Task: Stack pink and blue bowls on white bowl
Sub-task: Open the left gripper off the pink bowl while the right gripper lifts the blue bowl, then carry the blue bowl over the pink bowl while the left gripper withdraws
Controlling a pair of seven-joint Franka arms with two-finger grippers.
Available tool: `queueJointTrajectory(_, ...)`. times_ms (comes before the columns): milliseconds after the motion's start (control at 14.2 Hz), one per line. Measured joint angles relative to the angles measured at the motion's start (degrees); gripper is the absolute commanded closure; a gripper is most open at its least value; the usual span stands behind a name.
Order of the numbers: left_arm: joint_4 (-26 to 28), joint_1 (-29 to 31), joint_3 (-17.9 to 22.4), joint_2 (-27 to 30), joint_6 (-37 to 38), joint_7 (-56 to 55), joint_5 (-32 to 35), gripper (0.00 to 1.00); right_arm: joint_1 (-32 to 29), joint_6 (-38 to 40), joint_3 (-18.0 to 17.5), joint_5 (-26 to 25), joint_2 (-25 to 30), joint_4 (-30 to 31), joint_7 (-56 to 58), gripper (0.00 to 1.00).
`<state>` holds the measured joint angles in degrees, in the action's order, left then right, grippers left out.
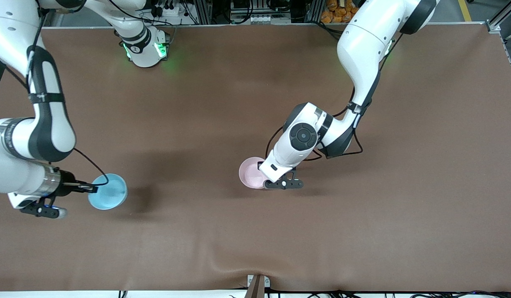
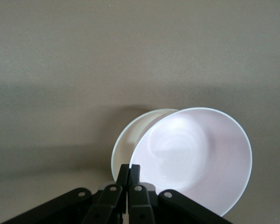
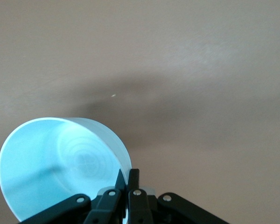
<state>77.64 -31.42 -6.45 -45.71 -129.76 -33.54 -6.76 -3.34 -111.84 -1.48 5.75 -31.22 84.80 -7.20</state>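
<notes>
Left hand (image 1: 267, 181) pinching pink bowl (image 1: 251, 172) rim over white bowl (image 2: 130, 140), right hand (image 1: 95, 188) clamped on blue bowl (image 1: 108, 192) rim above table (image 1: 255, 231)

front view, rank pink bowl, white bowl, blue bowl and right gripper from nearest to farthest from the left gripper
1. pink bowl, pinched at its rim by the left gripper.
2. white bowl, just under the pink one.
3. blue bowl, toward the right arm's end.
4. right gripper, holding the blue bowl's rim.

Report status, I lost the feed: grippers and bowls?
Left gripper shut on pink bowl, over white bowl. Right gripper shut on blue bowl, at right arm's end. Nothing in the way.
</notes>
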Motion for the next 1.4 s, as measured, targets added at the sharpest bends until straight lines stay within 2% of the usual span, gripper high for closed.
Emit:
queueJointTrajectory(281,0.32,0.00,0.34,-0.17,0.02,0.00,0.00,1.00,5.09,1.76,-0.17,0.06,2.03,0.04,-10.28,1.00)
queueJointTrajectory(351,0.43,-0.15,0.32,-0.27,0.03,0.00,0.00,0.96,6.32,2.01,-0.19,0.07,2.47,0.05,-12.77,1.00)
queueJointTrajectory(421,0.55,-0.30,0.31,-0.38,0.03,0.00,0.00,0.72,7.58,2.12,-0.23,0.10,2.81,0.08,-15.14,1.00)
queueJointTrajectory(491,0.65,-0.39,0.31,-0.53,0.03,0.00,0.00,0.33,8.95,2.14,-0.27,0.14,3.12,0.18,-17.56,1.00)
queueJointTrajectory(561,0.68,-0.39,0.30,-0.66,0.03,-0.01,0.00,0.00,10.52,2.14,-0.32,0.19,3.42,0.35,-20.39,1.00)
queueJointTrajectory(982,-0.51,0.84,1.19,-0.07,-0.26,-0.02,0.11,0.00,20.20,0.62,-0.42,1.33,3.80,1.07,-37.22,1.00)
queueJointTrajectory(1193,-0.82,4.59,2.35,2.56,1.04,0.65,3.83,0.00,22.00,-1.21,-0.38,6.10,3.80,1.63,-38.85,1.00)
queueJointTrajectory(1404,-0.88,9.06,2.39,6.00,4.51,3.47,7.84,0.00,24.48,-2.66,-0.44,7.24,3.71,2.14,-42.26,1.00)
